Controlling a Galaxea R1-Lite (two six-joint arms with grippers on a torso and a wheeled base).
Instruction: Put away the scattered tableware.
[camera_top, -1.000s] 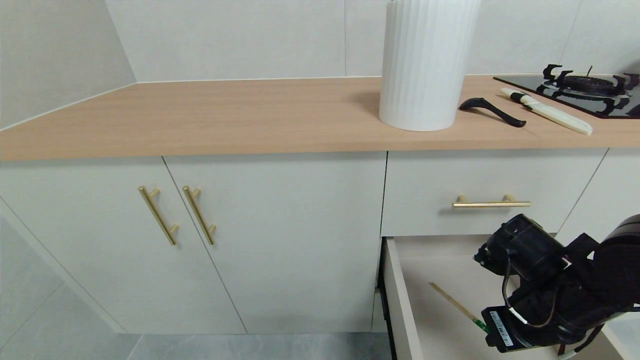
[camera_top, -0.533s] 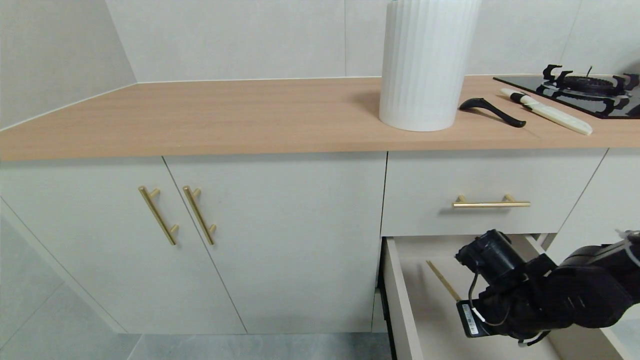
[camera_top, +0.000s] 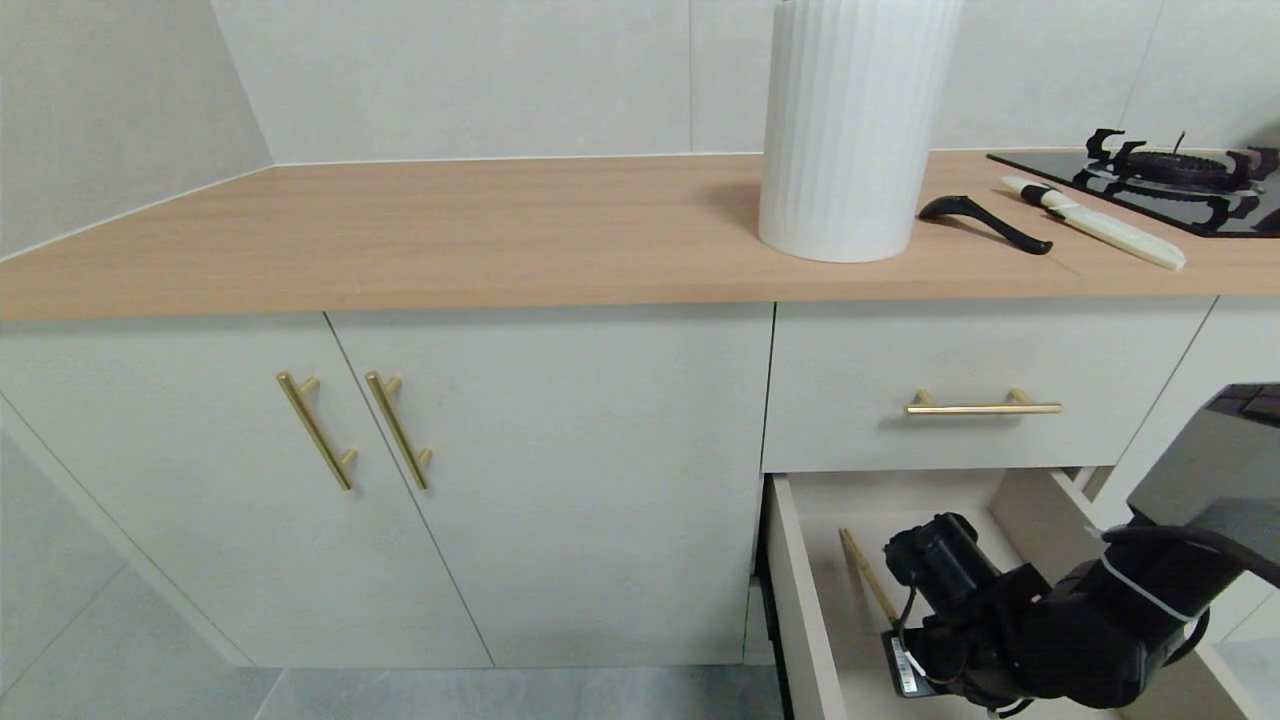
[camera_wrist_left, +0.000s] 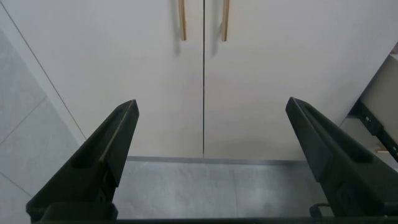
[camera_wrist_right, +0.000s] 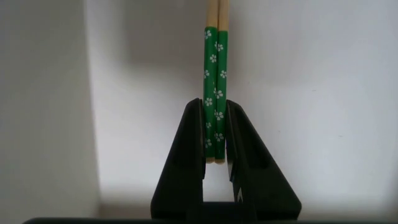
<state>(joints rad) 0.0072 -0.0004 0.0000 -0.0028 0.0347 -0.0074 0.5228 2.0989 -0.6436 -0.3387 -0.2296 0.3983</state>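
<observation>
A pair of wooden chopsticks (camera_wrist_right: 214, 81) with green flowered ends is clamped between the fingers of my right gripper (camera_wrist_right: 215, 107), which is shut on them. The gripper is low inside the open lower drawer (camera_top: 797, 600), and the chopsticks (camera_top: 865, 575) slant over the pale drawer floor near its left wall. On the counter lie a black-handled utensil (camera_top: 985, 222) and a white knife (camera_top: 1095, 222). My left gripper (camera_wrist_left: 211, 109) is open and holds nothing, facing the cabinet doors near the floor.
A tall white ribbed vase (camera_top: 850, 130) stands on the wooden counter (camera_top: 450, 230), beside a black gas hob (camera_top: 1170, 175) at the far right. The upper drawer with its gold handle (camera_top: 982, 407) is closed. Two cabinet doors with gold handles (camera_top: 315, 430) are on the left.
My right arm has moved left and down, deeper into the open drawer, carrying the chopsticks toward the drawer's left wall. Nothing on the counter has moved.
</observation>
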